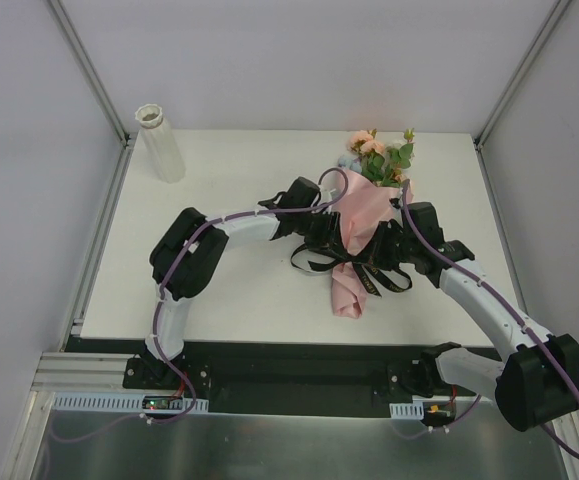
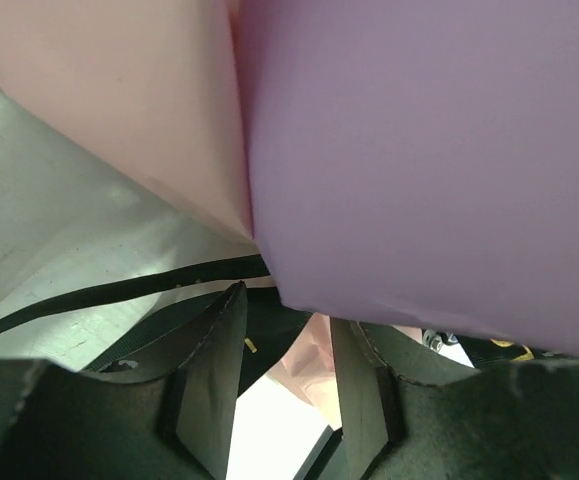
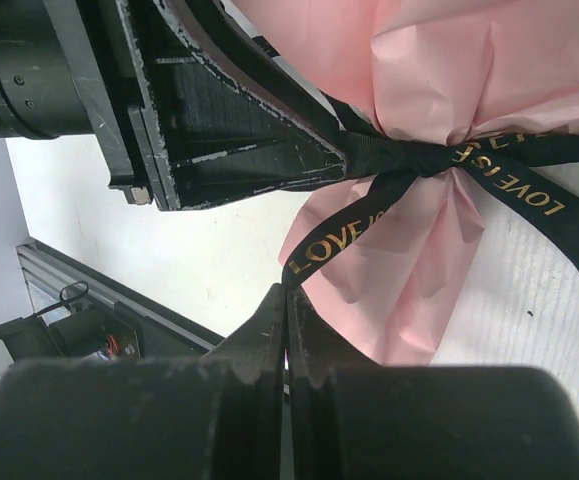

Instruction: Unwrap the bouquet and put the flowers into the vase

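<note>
The bouquet [image 1: 359, 215] lies on the white table [image 1: 239, 290], flowers [image 1: 379, 155] pointing to the far side and the pink paper tail toward me. A black ribbon [image 1: 354, 268] with gold lettering is still knotted round its neck [image 3: 409, 160]. My right gripper [image 3: 287, 292] is shut on one loose end of that ribbon, right by the knot. My left gripper [image 1: 324, 228] sits against the bouquet's left side by the knot, its jaws partly apart [image 2: 289, 310] under the lilac paper [image 2: 419, 150]. The white ribbed vase [image 1: 161, 145] stands upright at the far left.
Metal frame posts [image 1: 89, 70] rise at the table's far corners, with white walls behind. A black rail [image 1: 289, 365] runs along the near edge by the arm bases. The left arm's elbow [image 1: 184, 255] juts out over the left middle of the table.
</note>
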### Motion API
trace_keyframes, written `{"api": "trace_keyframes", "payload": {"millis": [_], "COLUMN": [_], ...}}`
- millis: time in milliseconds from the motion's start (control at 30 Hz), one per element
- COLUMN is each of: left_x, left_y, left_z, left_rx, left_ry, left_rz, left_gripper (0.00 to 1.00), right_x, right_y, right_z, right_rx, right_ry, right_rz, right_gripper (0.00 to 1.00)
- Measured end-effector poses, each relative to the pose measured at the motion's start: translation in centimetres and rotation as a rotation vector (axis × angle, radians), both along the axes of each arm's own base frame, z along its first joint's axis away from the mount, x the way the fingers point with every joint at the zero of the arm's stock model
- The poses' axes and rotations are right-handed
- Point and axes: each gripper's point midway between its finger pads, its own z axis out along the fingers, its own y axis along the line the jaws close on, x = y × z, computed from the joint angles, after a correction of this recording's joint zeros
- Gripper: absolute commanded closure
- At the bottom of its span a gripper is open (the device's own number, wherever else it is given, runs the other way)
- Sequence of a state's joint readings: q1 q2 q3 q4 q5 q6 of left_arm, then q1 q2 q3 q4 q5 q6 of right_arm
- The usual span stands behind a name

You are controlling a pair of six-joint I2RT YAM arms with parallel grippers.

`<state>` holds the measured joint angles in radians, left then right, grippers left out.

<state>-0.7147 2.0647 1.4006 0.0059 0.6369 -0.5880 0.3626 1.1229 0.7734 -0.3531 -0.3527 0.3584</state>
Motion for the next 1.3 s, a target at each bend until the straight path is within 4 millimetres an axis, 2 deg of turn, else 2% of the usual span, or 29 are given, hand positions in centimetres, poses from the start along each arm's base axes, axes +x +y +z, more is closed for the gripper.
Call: {"api": "trace_keyframes", "payload": {"millis": [267, 567, 867, 1067, 1200, 1300], "left_x": [0.1, 0.3, 0.3, 0.4, 0.3, 0.1], "left_y": [-0.2, -0.8, -0.8, -0.8, 0.7, 1.7], "left_z": [-0.2, 0.5, 1.4, 3.1, 3.3, 3.2], "left_rx": [0.011, -0.002, -0.012, -0.005, 0.034, 0.058], "left_ry": [-0.006, -0.024, -0.036, -0.089, -0.124, -0.150], "left_rz": [0.006, 0.002, 0.008, 0.053, 0.109, 0.126], "left_gripper": [0.76, 0.99, 1.00, 1.00, 1.00, 1.00], "right_x": [0.0, 0.0, 0.3, 1.0, 1.3, 0.6], "right_y": [0.0, 0.0, -0.6, -3.0, -6.7, -9.5], "right_z": [0.0, 0.0, -0.4, -1.0, -1.9, -3.3], "right_rx": [0.000, -0.001, -0.030, -0.062, -0.060, -0.055], "right_ry": [-0.001, -0.001, -0.002, -0.005, 0.009, 0.042], "right_rz": [0.000, 0.000, -0.028, -0.142, -0.313, -0.453], "right_gripper": [0.99, 0.99, 0.99, 0.99, 0.99, 0.99]}}
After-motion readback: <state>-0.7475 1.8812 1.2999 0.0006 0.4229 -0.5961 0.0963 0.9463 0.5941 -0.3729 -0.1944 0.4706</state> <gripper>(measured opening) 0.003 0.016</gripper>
